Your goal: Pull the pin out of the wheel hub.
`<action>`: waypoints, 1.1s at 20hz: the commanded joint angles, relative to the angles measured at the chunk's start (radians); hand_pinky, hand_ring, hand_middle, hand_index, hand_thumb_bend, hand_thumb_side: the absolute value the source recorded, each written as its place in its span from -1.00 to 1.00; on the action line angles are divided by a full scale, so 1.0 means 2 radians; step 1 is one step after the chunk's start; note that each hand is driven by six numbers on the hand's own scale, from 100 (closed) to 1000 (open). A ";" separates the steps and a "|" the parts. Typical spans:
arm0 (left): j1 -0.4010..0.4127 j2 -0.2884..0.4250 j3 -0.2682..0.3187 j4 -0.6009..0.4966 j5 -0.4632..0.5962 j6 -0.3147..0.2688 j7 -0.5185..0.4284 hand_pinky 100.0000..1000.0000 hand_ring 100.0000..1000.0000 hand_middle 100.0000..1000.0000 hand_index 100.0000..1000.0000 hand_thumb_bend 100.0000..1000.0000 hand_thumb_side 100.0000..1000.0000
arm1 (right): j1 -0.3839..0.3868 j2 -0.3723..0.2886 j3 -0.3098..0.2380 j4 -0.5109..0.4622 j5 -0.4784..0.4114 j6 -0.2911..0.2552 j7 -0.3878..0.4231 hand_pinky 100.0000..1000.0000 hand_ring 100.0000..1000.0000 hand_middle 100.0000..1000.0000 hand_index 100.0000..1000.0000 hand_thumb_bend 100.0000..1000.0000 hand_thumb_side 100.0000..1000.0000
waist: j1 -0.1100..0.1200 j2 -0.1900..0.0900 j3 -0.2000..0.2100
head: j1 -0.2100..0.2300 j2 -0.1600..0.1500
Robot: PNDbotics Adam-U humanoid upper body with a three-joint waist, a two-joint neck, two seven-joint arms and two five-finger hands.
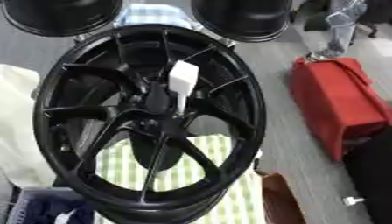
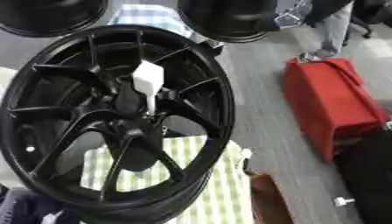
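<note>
The wheel hub (image 1: 149,118) lies flat in the middle, face up. The pin (image 1: 183,81) sticks up out of its centre, just above the middle where the spokes meet. Under and behind the hub lies a checked cloth (image 1: 191,170). Two more wheels (image 1: 65,15) sit behind it, upper left and upper right. A bag (image 1: 337,105) lies on the floor (image 1: 291,144) to the right, well apart from the hub. A crate (image 1: 38,208) sits at the lower left.
</note>
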State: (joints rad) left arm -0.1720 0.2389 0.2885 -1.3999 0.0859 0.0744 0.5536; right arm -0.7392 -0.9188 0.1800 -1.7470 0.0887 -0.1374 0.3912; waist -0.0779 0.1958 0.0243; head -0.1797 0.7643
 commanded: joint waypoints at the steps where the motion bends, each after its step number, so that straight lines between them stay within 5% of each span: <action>1: 0.003 0.019 -0.007 -0.005 0.004 0.000 0.021 0.36 0.17 -0.02 0.45 -0.51 0.36 | -0.028 0.028 0.001 0.014 0.014 0.023 0.021 0.41 0.55 0.36 0.61 0.26 -0.64 | -0.001 -0.016 -0.004 | -0.004 0.003; 8: 0.014 0.029 -0.004 -0.004 0.007 0.000 0.032 0.36 0.16 -0.02 0.45 -0.51 0.36 | -0.074 0.129 0.032 0.058 0.071 0.085 0.032 0.43 0.56 0.38 0.62 0.26 -0.58 | -0.010 -0.025 -0.018 | 0.008 0.003; 12: 0.018 0.032 0.000 -0.003 0.008 -0.001 0.037 0.36 0.16 -0.02 0.45 -0.50 0.36 | -0.070 0.196 0.048 0.071 0.172 0.113 0.046 0.41 0.56 0.38 0.62 0.28 -0.59 | -0.011 -0.025 -0.026 | 0.025 0.003; 22: 0.015 0.032 0.000 -0.003 0.011 0.000 0.037 0.36 0.17 -0.02 0.45 -0.50 0.36 | -0.062 0.209 0.070 0.059 0.162 0.139 0.085 0.38 0.56 0.34 0.63 0.36 -0.68 | -0.013 -0.021 -0.021 | 0.038 0.003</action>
State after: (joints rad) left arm -0.1330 0.2736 0.2813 -1.3943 0.1054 0.0734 0.6252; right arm -0.8509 -0.4873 0.3213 -1.6059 0.4214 0.1361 0.5530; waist -0.1076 0.1653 -0.0175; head -0.1089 0.7716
